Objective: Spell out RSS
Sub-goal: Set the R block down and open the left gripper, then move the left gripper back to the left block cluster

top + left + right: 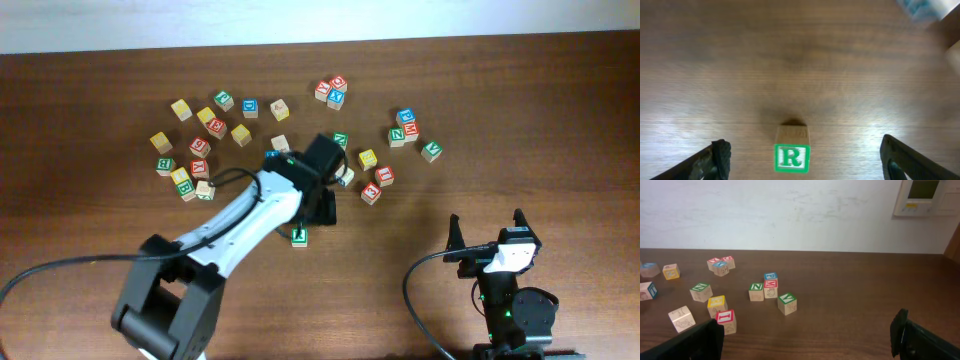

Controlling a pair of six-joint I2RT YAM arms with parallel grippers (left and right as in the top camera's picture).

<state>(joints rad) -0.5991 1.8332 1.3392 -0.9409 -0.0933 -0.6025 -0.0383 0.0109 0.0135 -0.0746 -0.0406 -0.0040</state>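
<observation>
The left claw [805, 150], spread wide and holding nothing, straddles the R cube [792, 157] (white face, green border).

Green-bordered R cube [791, 157], letter up

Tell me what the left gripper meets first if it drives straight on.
Probably the small wooden cube with the green R, centred between the left gripper's open fingers; depth is unclear.

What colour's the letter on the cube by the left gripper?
The R cube shows green on white; best in left wrist view.
</observation>
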